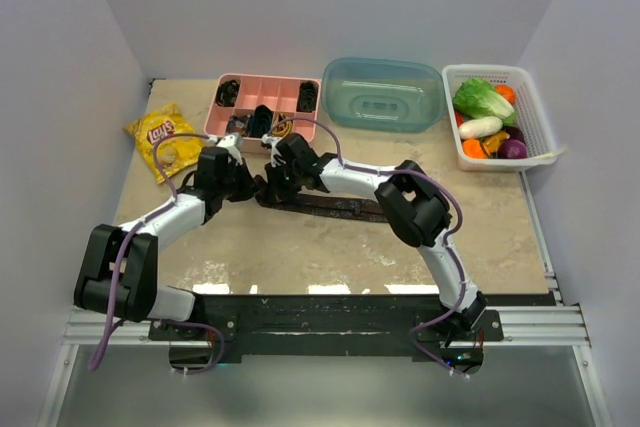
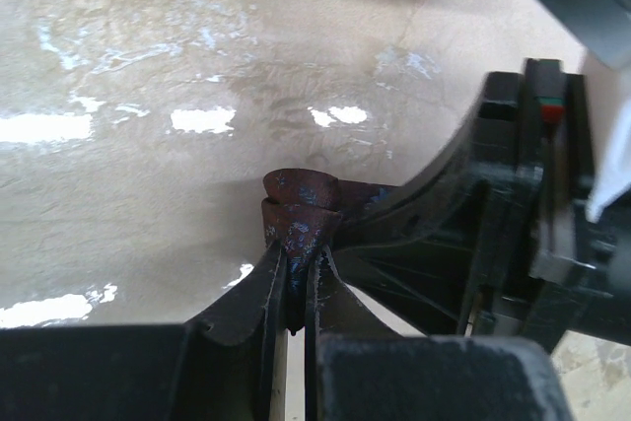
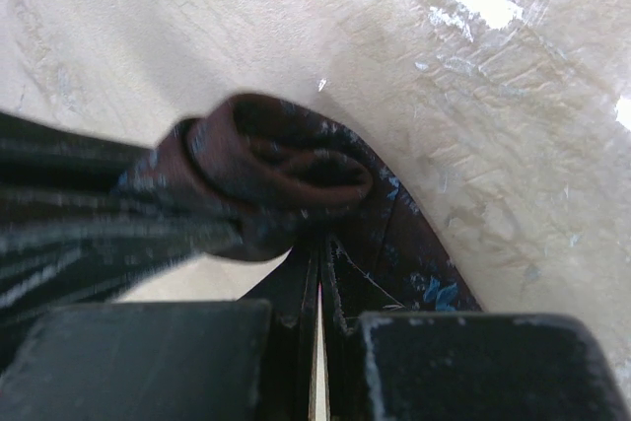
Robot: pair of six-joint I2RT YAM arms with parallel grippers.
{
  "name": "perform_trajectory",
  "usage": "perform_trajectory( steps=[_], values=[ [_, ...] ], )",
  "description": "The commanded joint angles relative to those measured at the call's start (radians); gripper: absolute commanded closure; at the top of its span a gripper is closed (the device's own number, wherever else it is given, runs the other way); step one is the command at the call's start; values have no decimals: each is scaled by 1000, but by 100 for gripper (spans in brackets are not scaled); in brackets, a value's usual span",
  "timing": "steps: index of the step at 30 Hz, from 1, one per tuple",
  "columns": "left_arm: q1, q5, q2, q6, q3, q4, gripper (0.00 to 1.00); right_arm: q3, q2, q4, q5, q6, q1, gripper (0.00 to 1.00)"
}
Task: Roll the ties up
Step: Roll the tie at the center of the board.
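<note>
A dark maroon tie (image 1: pixel 340 207) lies flat across the middle of the table, its left end turned into a small coil (image 3: pixel 286 160). Both grippers meet at that end. My left gripper (image 2: pixel 299 263) is shut on a fold of the patterned fabric (image 2: pixel 301 209); in the top view it (image 1: pixel 256 187) sits just left of the coil. My right gripper (image 3: pixel 320 248) is shut, its tips against the underside of the coil, and I cannot see fabric pinched between them. From above it (image 1: pixel 272 179) comes in from the right, over the tie.
A pink divided tray (image 1: pixel 268 90) holding dark coils stands at the back. To its left lies a yellow chip bag (image 1: pixel 165 139). A teal plastic container (image 1: pixel 384 94) and a white basket (image 1: pixel 538 117) of vegetables sit at the back right.
</note>
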Motion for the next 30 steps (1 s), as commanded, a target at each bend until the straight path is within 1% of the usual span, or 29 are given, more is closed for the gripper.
perform_trajectory(
  steps=[1,5,8,11,16,26,30],
  values=[
    [-7,-99,-52,46,53,-59,100,-33,-111,39,-22,3,3,100],
    [-7,-174,-66,74,81,-134,100,-68,-152,40,-3,1,0,100],
    [-9,-268,-72,93,96,-171,100,-86,-178,40,8,-2,-8,100],
    [-13,-331,-84,94,96,-213,100,-99,-195,39,17,-7,-23,100],
    [-32,-389,-83,91,104,-237,100,-113,-212,33,25,-16,-43,100],
    [-120,-553,-34,99,136,-289,100,-126,-217,30,28,-22,-65,100],
    [-156,-593,-5,96,156,-297,100,-125,-214,30,27,-23,-65,100]
  ],
)
